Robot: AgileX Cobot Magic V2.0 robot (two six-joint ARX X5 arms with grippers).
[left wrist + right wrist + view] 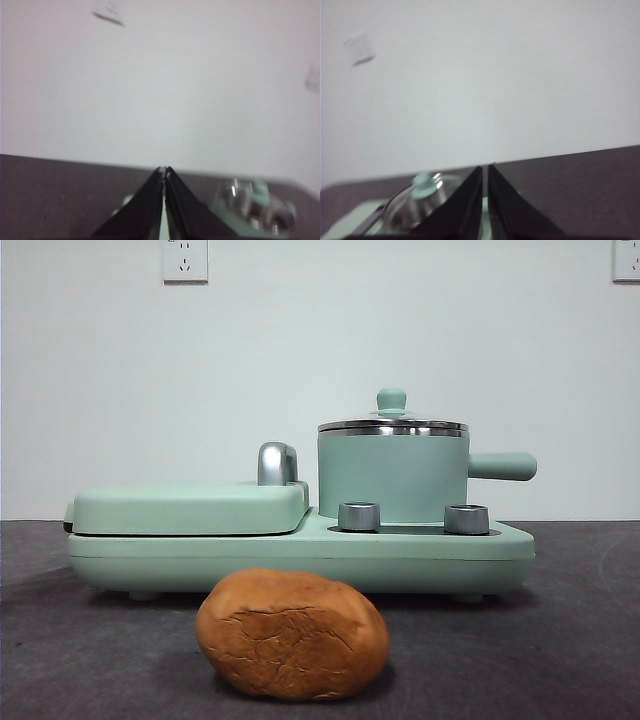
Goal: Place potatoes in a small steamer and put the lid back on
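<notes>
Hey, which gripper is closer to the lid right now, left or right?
Right, probably. The right gripper shows the lid just beside its shut jaws. The left gripper, also shut, sees only the appliance off to one side. Neither touches the lid.

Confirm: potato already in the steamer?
No. In the front view the potato lies on the table in front of the appliance, and the lid sits on the steamer.

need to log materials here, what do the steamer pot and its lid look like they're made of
The small steamer: likely enamelled or painted metal, matte mint-green wall with a shiny steel-looking rim. The lid: clear dome, probably glass, seen in the right wrist view, with a mint-green knob.
</notes>
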